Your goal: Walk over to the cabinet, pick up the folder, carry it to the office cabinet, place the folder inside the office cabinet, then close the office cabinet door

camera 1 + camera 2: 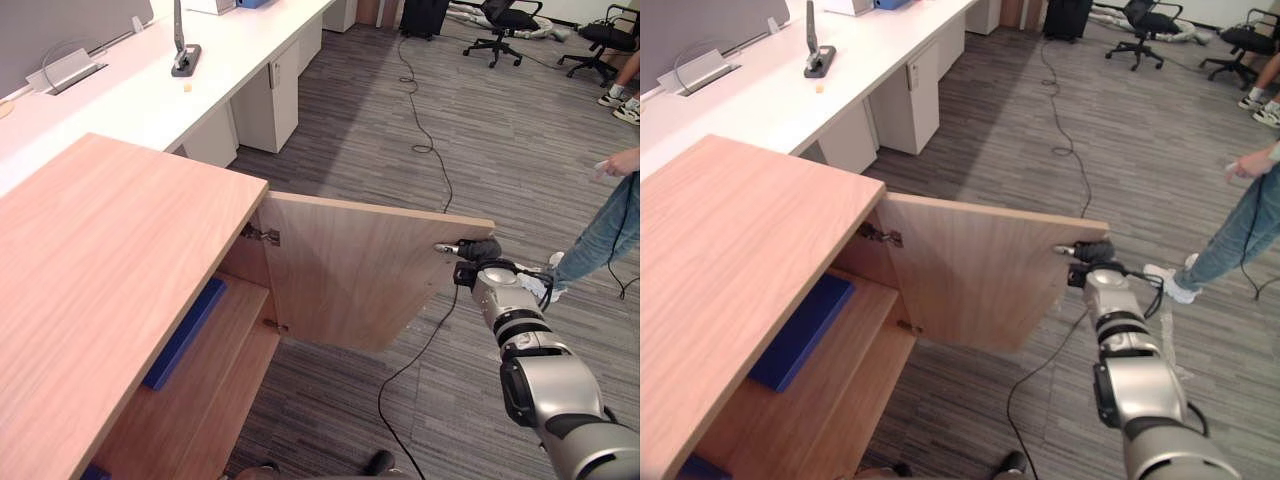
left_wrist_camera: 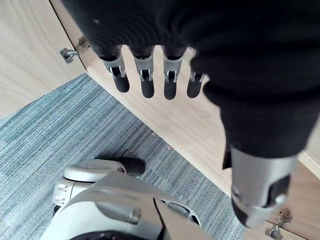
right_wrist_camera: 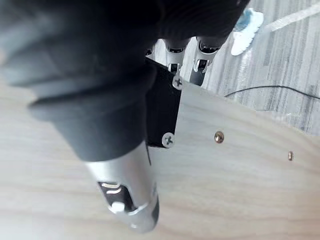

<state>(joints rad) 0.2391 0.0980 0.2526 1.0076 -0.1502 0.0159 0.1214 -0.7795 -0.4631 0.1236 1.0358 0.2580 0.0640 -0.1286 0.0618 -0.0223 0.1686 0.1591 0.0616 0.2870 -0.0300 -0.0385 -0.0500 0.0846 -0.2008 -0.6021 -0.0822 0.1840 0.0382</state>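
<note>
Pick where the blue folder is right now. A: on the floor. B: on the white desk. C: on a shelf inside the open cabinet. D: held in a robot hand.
C: the blue folder lies flat on a shelf inside the office cabinet, whose door stands open.

No legible text, label, number or sign on office cabinet (image 1: 100, 280) or white desk (image 1: 150, 95)
</note>
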